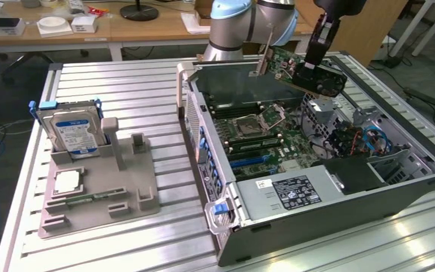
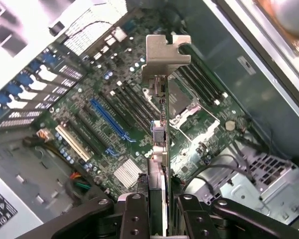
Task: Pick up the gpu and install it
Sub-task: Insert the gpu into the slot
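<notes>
The gpu (image 1: 297,67), a green card with a dark fan face and a silver bracket, hangs tilted in the air above the far side of the open computer case (image 1: 399,187). My gripper (image 1: 314,72) is shut on its fan end. In the wrist view the gpu (image 2: 160,124) runs edge-on away from my gripper (image 2: 158,204), whose fingers (image 2: 134,219) clamp it on both sides, its bracket (image 2: 164,52) at the far end. Below it lies the motherboard (image 2: 104,134) with a blue slot (image 2: 109,119) and a white slot (image 2: 72,142).
A grey holder tray (image 1: 100,195) on the exterior view's left carries an upright hard drive (image 1: 70,133), a processor (image 1: 68,181) and a memory stick (image 1: 89,198). Inside the case sit a power supply (image 1: 289,192), drive cage and cables (image 1: 365,139). Desks stand behind.
</notes>
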